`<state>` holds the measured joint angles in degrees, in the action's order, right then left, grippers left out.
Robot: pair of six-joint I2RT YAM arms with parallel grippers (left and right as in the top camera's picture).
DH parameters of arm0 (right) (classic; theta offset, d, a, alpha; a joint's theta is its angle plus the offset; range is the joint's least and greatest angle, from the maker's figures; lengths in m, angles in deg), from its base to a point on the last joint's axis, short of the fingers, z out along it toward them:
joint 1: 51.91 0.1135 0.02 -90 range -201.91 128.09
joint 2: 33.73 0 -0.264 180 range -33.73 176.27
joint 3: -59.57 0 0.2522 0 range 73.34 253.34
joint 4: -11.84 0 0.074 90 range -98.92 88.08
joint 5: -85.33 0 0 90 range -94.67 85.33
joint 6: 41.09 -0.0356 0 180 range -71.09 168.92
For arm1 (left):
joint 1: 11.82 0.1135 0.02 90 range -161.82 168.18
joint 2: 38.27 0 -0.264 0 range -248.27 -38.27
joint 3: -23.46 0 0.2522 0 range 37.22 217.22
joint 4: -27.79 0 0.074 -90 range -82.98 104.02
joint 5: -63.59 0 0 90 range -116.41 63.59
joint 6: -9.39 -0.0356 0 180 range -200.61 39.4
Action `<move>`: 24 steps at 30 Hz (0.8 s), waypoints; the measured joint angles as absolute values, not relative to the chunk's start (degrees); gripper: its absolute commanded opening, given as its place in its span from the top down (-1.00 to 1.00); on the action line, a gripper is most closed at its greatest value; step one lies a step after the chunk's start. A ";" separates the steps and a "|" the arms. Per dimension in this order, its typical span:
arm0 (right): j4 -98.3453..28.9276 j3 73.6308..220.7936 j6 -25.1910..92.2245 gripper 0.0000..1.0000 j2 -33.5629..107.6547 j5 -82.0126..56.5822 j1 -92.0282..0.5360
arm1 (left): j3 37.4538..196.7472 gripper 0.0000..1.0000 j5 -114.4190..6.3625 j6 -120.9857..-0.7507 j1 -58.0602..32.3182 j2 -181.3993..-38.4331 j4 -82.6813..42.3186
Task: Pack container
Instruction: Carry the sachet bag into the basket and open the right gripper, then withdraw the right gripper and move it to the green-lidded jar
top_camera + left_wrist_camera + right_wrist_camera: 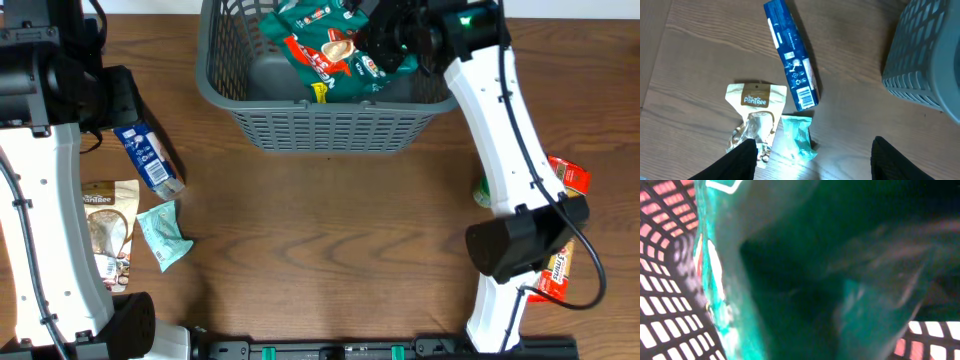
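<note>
The dark grey slotted container (325,128) stands at the back middle of the table, and its corner shows in the left wrist view (925,75). My right gripper (385,42) reaches into it, shut on a green snack packet (340,45). That packet fills the right wrist view (820,270) and hides the fingers, with lattice wall (660,315) beside it. My left gripper (813,146) is open and empty, hovering over a blue packet (791,62), a beige PanTree pouch (756,107) and a small teal packet (797,137).
The blue packet (148,157), beige pouch (105,225) and teal packet (165,235) lie at the table's left. A red packet and a green item (482,190) lie at the right, partly behind my right arm.
</note>
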<state>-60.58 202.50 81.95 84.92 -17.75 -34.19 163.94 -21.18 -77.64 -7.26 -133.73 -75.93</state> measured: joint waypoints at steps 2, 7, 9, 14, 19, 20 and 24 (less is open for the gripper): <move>-61.49 202.56 82.24 0.97 85.99 -17.78 -34.19 | 163.94 -0.17 -21.35 -77.64 -7.26 -133.73 -75.77; -67.26 202.91 84.42 0.97 90.54 -17.71 -33.80 | 163.94 -0.17 -21.53 -77.64 -7.26 -133.73 -75.56; -68.90 202.89 85.21 0.98 92.73 -17.64 -33.56 | 163.94 -0.17 -21.55 -77.64 -7.26 -133.73 -75.56; -69.12 202.91 85.62 0.82 95.52 -17.51 -33.36 | 163.94 -0.17 -21.55 -77.64 -7.26 -133.73 -75.53; -69.80 203.48 85.93 -0.16 95.50 -17.93 -33.30 | 163.94 -0.17 -21.55 -77.64 -7.26 -133.73 -75.53; -69.80 203.57 85.80 -0.47 95.50 -18.02 -33.30 | 163.94 -0.17 -21.55 -77.64 -7.26 -133.73 -75.56; -68.34 203.92 83.74 -0.88 95.22 -18.02 -33.30 | 163.94 -0.17 -21.55 -77.64 -7.26 -133.71 -75.53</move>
